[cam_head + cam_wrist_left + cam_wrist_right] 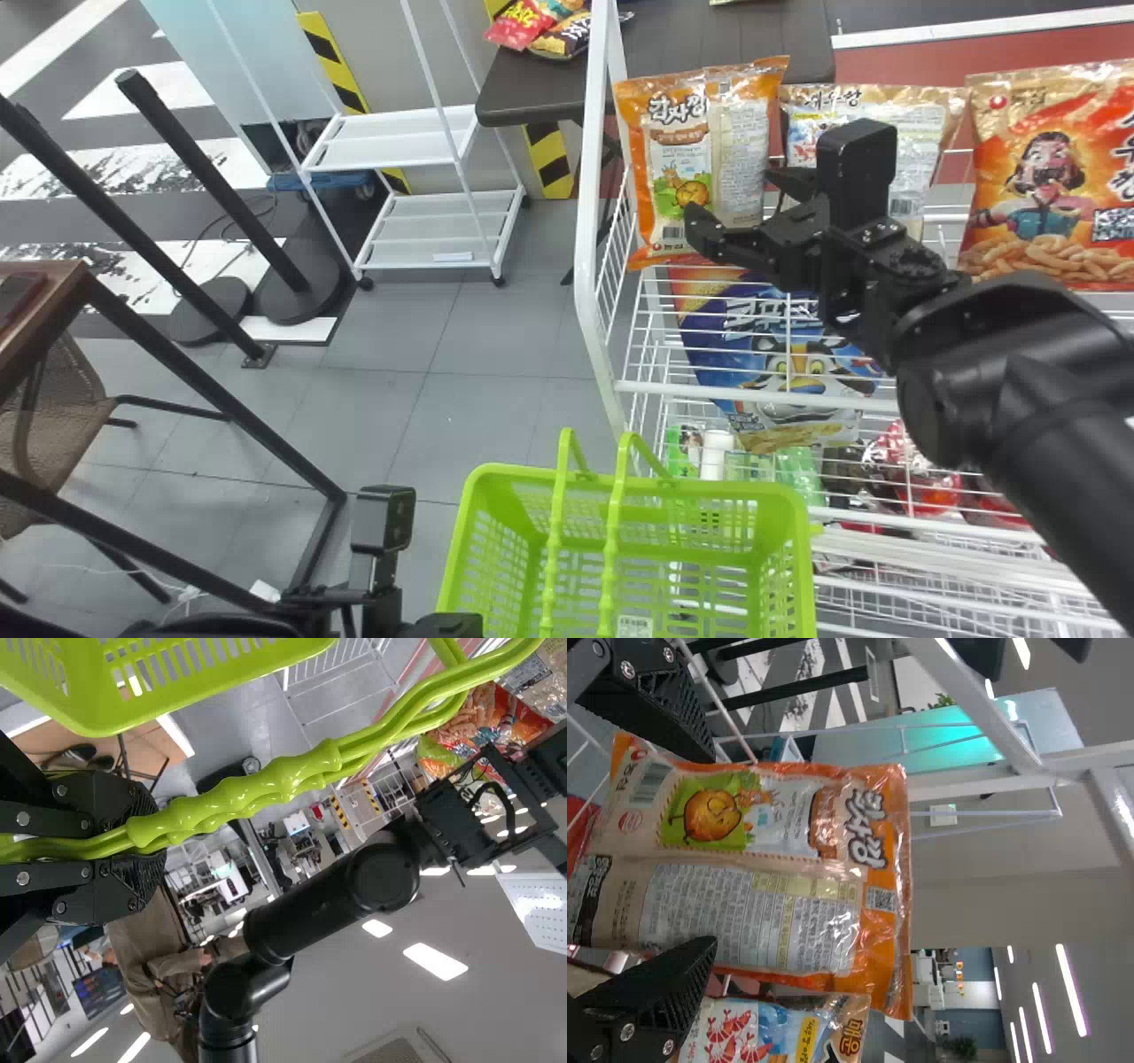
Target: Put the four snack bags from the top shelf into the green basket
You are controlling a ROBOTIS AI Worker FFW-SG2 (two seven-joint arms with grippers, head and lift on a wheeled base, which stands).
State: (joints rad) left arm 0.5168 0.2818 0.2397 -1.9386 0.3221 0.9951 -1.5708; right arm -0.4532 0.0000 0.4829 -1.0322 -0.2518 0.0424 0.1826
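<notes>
likely grasping: orange snack bag (788,895), ahead of wide-set right fingers (664,988). next: close, lift, lower into green basket (709,489), held by handles (239,802) in left fingers (93,890).

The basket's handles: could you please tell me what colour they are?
The handles are bright lime green, best seen in the left wrist view.

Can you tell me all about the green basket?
The green basket looks like plastic, with slotted walls, an open top and a small white label. It's upright, in front of the white wire rack. Its two handles stand up side by side, and the jaws of the left gripper are closed around them. I can't tell what's underneath it.
</notes>
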